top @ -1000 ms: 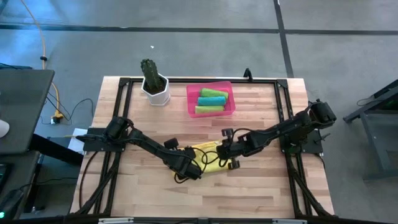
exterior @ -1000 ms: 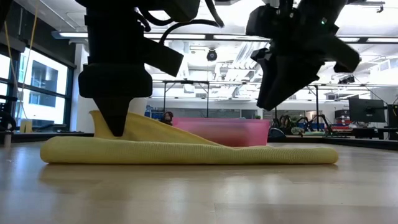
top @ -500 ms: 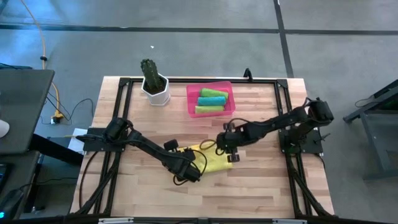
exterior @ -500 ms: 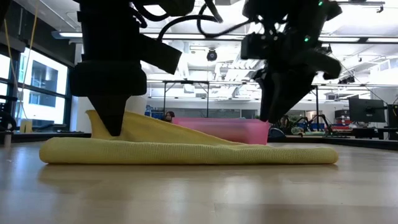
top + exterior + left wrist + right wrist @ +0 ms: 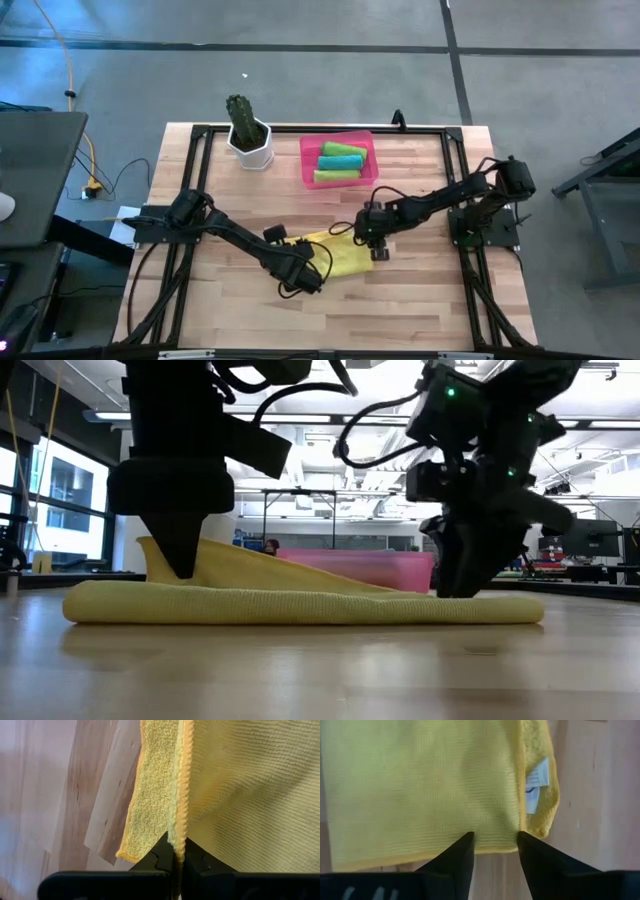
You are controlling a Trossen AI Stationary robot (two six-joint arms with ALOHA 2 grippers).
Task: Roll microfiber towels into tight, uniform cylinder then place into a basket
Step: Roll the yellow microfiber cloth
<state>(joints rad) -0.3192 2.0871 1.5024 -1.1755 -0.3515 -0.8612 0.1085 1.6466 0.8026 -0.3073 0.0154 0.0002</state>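
One yellow towel (image 5: pixel 338 256) folded flat | left gripper (image 5: pixel 178 862) pinching its hem | right gripper (image 5: pixel 495 845) parted at edge

Yellow towel (image 5: pixel 300 605) — both pincers down on it.

I am finding no readable text in any view. A small white tag (image 5: pixel 536 785) is showing at the folded edge of the yellow towel (image 5: pixel 420 785) in the right wrist view, and it is carrying faint bluish marks, but I am not making out a single letter or number on them. I am seeing no brand, label or numbering on the arms, the bench (image 5: pixel 420 290) or the pink basket (image 5: pixel 306 160). In the low view, screens and fixtures are glowing in the room behind, yet nothing on them is resolving into words or signs.
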